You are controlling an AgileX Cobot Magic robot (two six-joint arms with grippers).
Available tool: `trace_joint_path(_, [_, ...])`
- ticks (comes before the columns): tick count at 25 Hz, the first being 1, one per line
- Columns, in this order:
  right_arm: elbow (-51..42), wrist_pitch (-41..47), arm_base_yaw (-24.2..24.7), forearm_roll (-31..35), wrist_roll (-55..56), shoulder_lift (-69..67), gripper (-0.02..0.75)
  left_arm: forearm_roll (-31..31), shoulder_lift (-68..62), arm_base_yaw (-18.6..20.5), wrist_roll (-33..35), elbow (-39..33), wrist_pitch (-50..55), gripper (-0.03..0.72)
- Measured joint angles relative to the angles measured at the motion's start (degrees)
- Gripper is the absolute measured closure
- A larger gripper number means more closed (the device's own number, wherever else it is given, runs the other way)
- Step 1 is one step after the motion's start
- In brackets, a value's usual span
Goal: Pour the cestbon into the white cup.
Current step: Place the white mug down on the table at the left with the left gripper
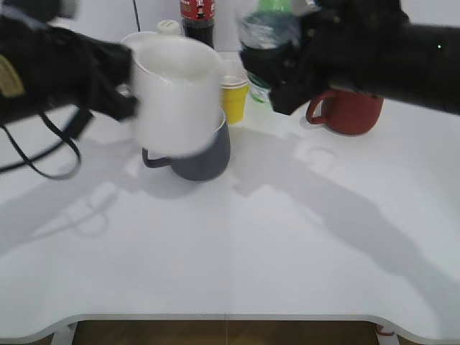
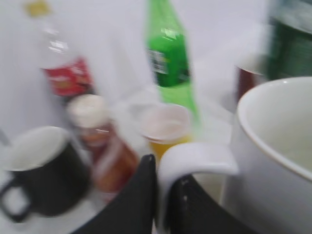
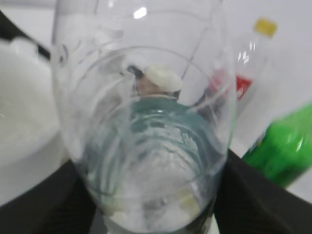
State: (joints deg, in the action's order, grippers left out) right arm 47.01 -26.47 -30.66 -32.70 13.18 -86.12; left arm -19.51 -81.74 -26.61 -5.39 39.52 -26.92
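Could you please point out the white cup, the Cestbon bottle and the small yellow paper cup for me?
white cup (image 1: 172, 93): exterior view, its side wall.
Cestbon bottle (image 3: 151, 146): right wrist view, its clear ribbed body.
yellow paper cup (image 1: 234, 100): exterior view, its yellow side.

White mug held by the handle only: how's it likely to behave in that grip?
The white cup looks thick ceramic and big, so probably heavy for a handle-only hold. The left pincer clamps just the handle, so the body may swing or tilt. Glazed surface looks smooth, likely slippery. Probably chips if dropped.
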Motion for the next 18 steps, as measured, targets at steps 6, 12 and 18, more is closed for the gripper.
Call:
trace_joint_path(6, [-10.4, -9.4, 10.5, 3.9, 8.7, 0.0, 0.269, 1.6, -1.3, 13.2, 0.0, 0.1, -5.8, 0.65])
trace_joint_path(12, [-14.0, -10.6, 13.8, 6.2, 9.3, 0.0, 0.269, 2.3, -10.9, 21.9, 0.0, 0.1, -15.7, 0.651])
trace_joint_path(18, [-14.1, -11.7, 13.8, 5.7, 9.4, 0.0, 0.269, 1.7, -19.1, 22.5, 0.0, 0.1, -19.5, 0.651])
